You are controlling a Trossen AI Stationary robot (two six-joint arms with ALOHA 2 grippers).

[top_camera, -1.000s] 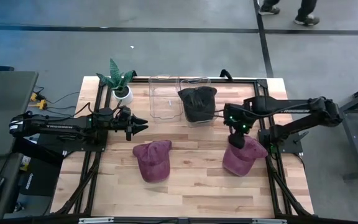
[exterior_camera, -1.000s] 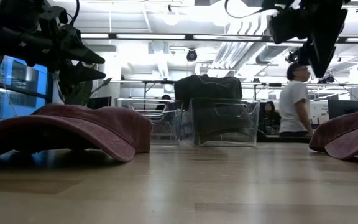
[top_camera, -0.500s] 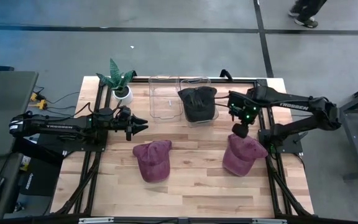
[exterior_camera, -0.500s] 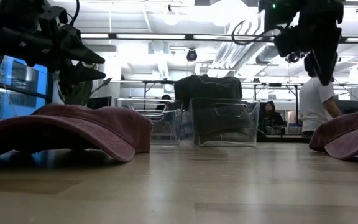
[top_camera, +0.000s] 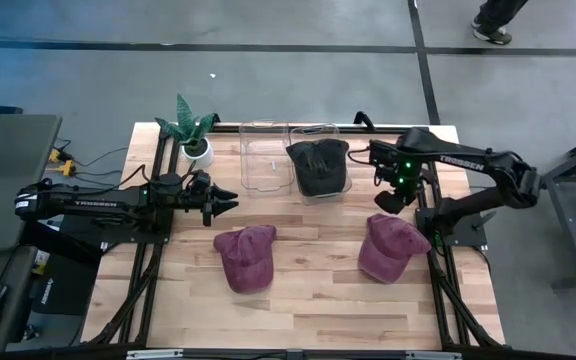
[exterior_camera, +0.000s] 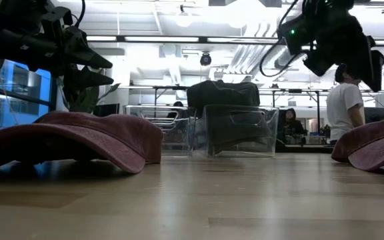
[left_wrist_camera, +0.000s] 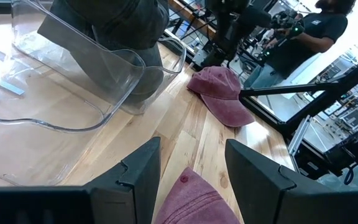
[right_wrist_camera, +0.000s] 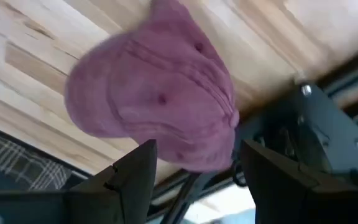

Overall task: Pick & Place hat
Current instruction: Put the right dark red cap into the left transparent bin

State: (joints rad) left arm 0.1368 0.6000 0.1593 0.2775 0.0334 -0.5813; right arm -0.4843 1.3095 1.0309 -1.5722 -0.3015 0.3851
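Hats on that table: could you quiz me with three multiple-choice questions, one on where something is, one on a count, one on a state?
1. Where is the dark hat?
A. in a clear bin
B. on the floor
C. under the plant

2. How many maroon hats lie on the table?
A. one
B. two
C. four

3. What is the right tool doing?
A. gripping a hat
B. pressing on the plant
C. open, holding nothing

Answers:
1. A, it sits inside the right clear bin.
2. B, the left hat and the right hat.
3. C, its fingers stand apart above the right hat.
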